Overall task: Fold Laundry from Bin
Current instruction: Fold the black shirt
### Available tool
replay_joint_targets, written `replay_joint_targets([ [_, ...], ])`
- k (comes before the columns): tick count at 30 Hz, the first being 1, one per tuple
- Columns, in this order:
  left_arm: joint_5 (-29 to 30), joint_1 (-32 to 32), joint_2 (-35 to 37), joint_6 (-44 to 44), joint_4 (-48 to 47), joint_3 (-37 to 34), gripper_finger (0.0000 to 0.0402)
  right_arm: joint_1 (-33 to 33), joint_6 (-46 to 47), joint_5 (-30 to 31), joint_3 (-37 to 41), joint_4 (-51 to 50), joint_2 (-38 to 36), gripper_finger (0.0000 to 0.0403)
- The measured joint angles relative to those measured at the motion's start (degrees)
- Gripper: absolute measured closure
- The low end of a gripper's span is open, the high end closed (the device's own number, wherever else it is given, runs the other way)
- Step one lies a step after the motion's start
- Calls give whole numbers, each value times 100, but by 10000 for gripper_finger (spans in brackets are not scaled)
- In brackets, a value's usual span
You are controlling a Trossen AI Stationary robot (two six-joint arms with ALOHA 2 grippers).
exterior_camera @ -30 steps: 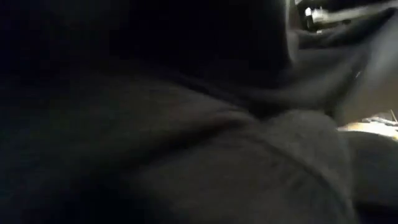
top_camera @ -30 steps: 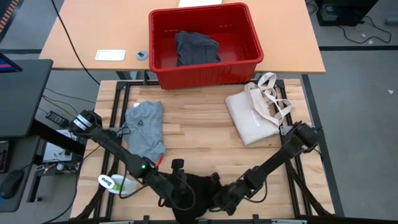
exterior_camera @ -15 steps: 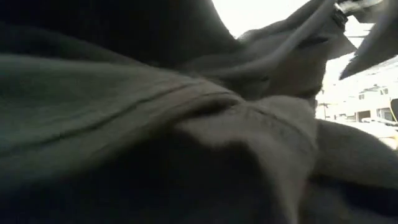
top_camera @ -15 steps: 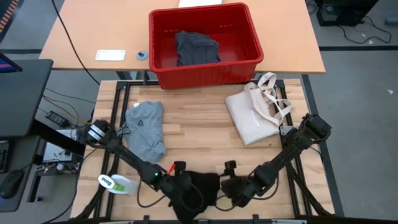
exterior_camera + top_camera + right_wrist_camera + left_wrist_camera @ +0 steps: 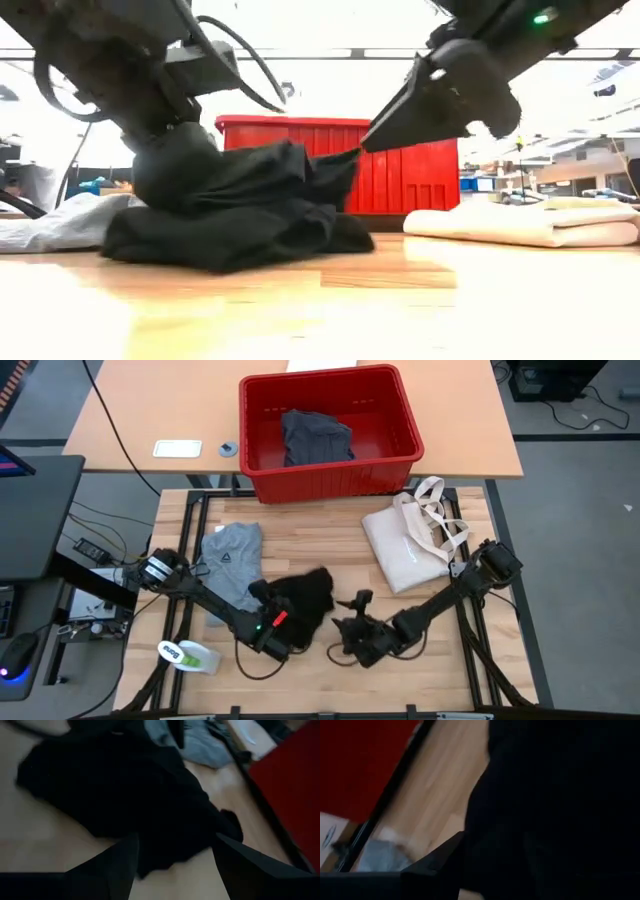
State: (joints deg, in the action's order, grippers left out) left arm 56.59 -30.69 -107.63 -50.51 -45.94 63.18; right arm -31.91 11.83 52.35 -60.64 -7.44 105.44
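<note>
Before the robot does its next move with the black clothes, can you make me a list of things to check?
1. Black garment is on the wooden table, bunched in a heap: ok.
2. Left gripper holds the black garment: ok, it is pressed into the cloth.
3. Right gripper is free: ok, its fingers are open with nothing between them, just beside the heap.
4. Garment is flat enough to fold: not ok, it is crumpled.
5. Grey T-shirt and tote bag are out of the way: cannot tell for the T-shirt, which lies close to the heap.

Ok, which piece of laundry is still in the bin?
The dark grey garment, crumpled inside the red bin. The black garment and the light grey T-shirt lie out on the wooden table.
</note>
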Motion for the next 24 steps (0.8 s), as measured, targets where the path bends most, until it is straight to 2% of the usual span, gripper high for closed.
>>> replay_joint_targets([
  [3, 40, 10, 0, -386, -215, -2, 198, 215, -43, -8, 0, 54, -12, 144],
  [8, 253, -279, 35, -167, -220, 158, 198, 506, -111, -141, 0, 492, -49, 144],
  [14, 656, -877, 525, 295, -285, 354, 199, 725, -210, -161, 0, 2107, -113, 144],
  [16, 830, -1098, 757, 502, -315, 359, 199, 883, -457, -421, 0, 2696, -109, 144],
  [18, 1061, -1390, 946, 488, -412, 329, 199, 1139, -562, -969, -4, 3106, -63, 144],
  [21, 1399, -1733, 988, 556, -399, 190, 199, 1547, -347, -1758, -7, 3196, 109, 144],
  [24, 1476, -1908, 970, 489, -427, -2, 199, 1762, -111, -2049, 0, 3138, 372, 145],
])
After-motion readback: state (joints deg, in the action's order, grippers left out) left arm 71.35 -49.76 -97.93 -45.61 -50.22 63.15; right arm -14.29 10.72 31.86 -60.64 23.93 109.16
